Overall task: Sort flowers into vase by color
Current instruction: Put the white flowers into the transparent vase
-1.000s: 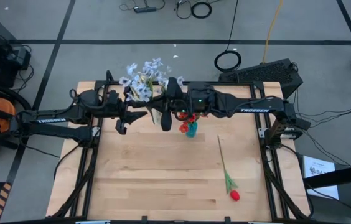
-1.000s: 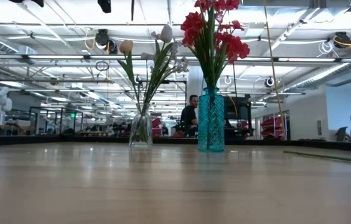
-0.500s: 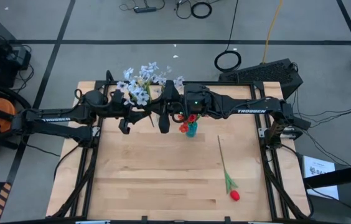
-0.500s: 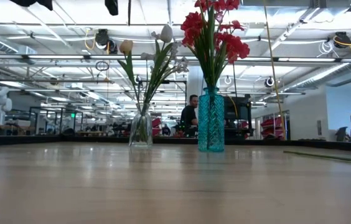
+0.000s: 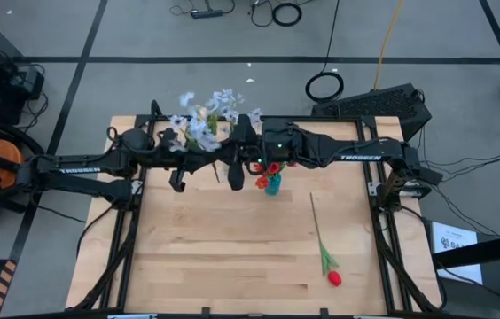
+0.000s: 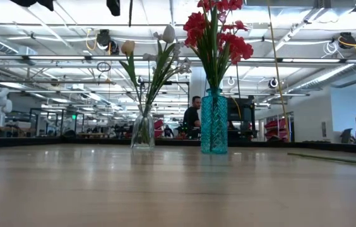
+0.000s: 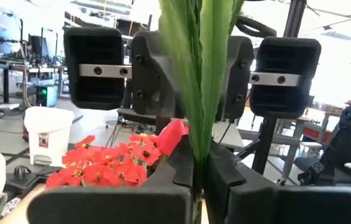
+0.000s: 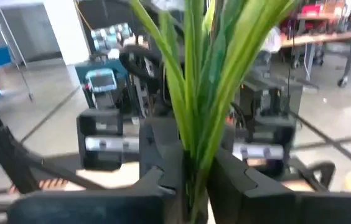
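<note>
Behind your wooden table (image 5: 232,257) you have a big open workshop with ceiling trusses, and a person (image 6: 192,115) shows between the two vases in the low view.

Starting at the left, your left arm reaches in along the far edge of the table. Its left gripper (image 7: 198,168) has its fingers pressed together on the green stems of a lavender-white spray (image 5: 201,124), whose pale blossoms fan out over the far table edge in the high view. Just right of that, the clear glass vase (image 6: 142,131) stands on the table with cream tulip buds (image 6: 128,46) and pale sprays in it.

Next comes the right gripper (image 8: 191,174), which meets the left one over the far middle of the table. The same bundle of green stems runs up between its fingers; they sit close beside the stems, but you cannot tell from these views whether they pinch them or have let go.

Just beside the grippers, the teal glass vase (image 6: 214,121) holds the red blossoms (image 6: 214,30) upright; they also show in the left wrist view.

Farther right and nearer to you, well apart from both vases, a single red bud flower (image 5: 332,277) lies flat on the table, its green stem pointing toward the far side.
</note>
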{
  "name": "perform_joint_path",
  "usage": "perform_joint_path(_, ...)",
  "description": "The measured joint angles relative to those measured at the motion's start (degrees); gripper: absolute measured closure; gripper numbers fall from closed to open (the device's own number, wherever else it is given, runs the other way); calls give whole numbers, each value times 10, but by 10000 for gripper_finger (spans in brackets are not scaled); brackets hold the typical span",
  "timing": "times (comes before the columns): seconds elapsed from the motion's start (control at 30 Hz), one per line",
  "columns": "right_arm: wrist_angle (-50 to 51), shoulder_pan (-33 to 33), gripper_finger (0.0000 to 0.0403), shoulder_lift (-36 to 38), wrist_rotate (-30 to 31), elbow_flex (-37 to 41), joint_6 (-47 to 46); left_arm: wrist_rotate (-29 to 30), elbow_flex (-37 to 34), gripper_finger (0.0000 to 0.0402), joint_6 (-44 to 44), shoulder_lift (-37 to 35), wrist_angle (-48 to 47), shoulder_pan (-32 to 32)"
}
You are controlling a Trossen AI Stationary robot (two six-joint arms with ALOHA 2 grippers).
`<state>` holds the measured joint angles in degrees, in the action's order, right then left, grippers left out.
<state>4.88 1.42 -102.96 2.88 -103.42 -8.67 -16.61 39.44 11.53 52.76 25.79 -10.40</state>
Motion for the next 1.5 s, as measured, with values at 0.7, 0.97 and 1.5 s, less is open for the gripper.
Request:
perform_joint_path(0.7,490,-54,350,243,165,0,-219,71,0,392,-120,-3,-2,-50)
perform_joint_path(0.97,613,-151,397,250,208,31,-376,111,-34,392,-123,-3,8,-62)
perform_joint_path(1.5,609,-245,402,257,134,228,-610,115,-89,392,-164,135,164,-92)
